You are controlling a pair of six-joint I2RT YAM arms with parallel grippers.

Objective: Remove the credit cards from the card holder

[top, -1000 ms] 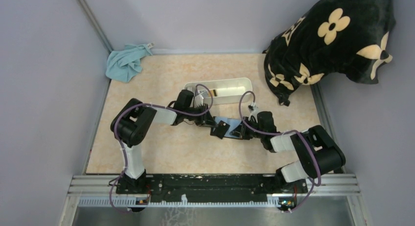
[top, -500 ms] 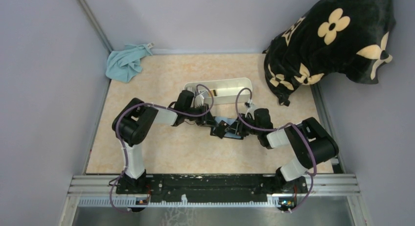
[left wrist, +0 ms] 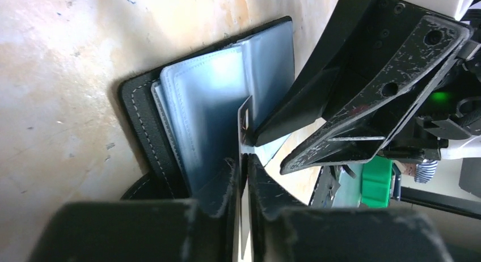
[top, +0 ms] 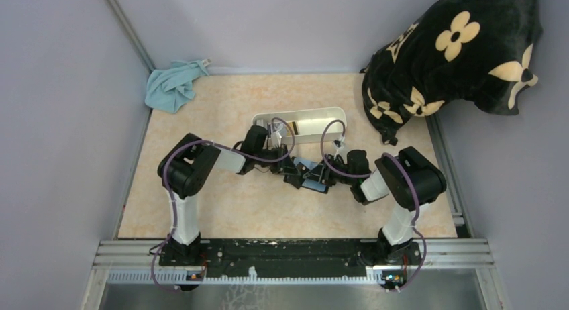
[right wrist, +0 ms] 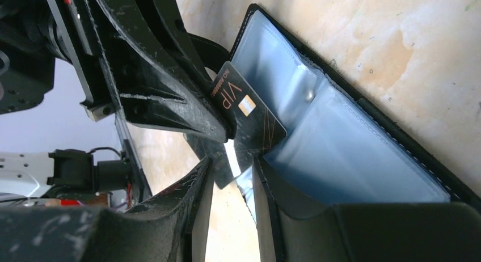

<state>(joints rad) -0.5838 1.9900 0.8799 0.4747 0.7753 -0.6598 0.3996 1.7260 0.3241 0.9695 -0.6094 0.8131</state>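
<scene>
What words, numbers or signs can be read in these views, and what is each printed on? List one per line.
"VIP": gold letters on the dark credit card, beside a gold chip.
"NO": on the same card, followed by small digits too blurred to read.
Card holder: no print is visible on its clear sleeves.
Cushion: flower motifs, and any lettering is too blurred to read.

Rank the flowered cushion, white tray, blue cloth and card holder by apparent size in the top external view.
1. Flowered cushion: clearly largest.
2-3. White tray and blue cloth: too alike to rank.
4. Card holder: smallest, though partly covered.
</scene>
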